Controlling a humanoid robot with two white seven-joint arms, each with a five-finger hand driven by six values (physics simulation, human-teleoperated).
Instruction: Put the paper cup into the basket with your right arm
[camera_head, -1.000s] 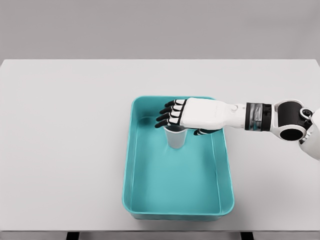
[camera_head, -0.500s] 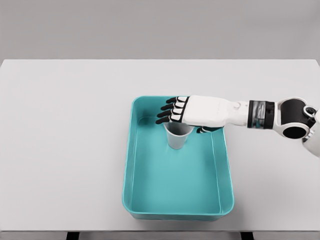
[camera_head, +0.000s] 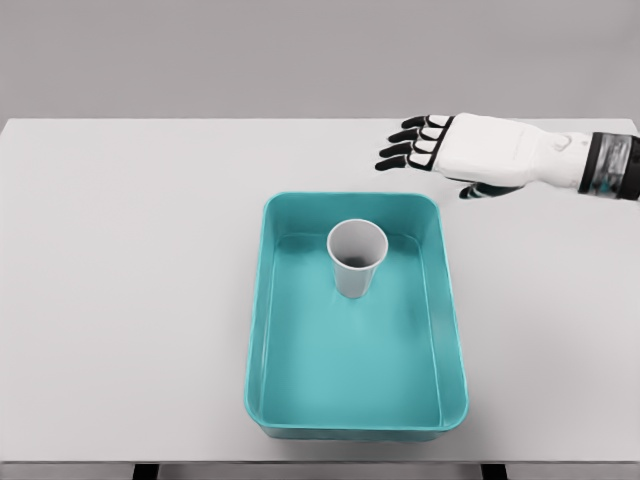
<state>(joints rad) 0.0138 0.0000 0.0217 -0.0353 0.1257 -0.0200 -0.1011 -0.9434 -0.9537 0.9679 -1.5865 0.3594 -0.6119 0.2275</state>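
Teal basket (camera_head: 452, 330) holds paper cup (camera_head: 356, 258), upright, far end. Right hand (camera_head: 455, 150) clear above table (camera_head: 130, 280), fingers spread, empty. Placement looks done.

We noted a teal basket (camera_head: 262, 340), grey-white paper cup (camera_head: 356, 262), pale grey table (camera_head: 130, 290), and white, black-fingered right hand (camera_head: 470, 152).

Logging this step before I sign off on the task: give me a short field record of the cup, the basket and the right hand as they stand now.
paper cup: upright, open end up, standing inside the basket toward its far end
basket: teal, rectangular, on the white table
right hand: open, fingers spread, holding nothing, above the table beyond the basket's far right corner
contact hand to cup: none, clearly apart
left arm: not in view
task state: cup is in the basket
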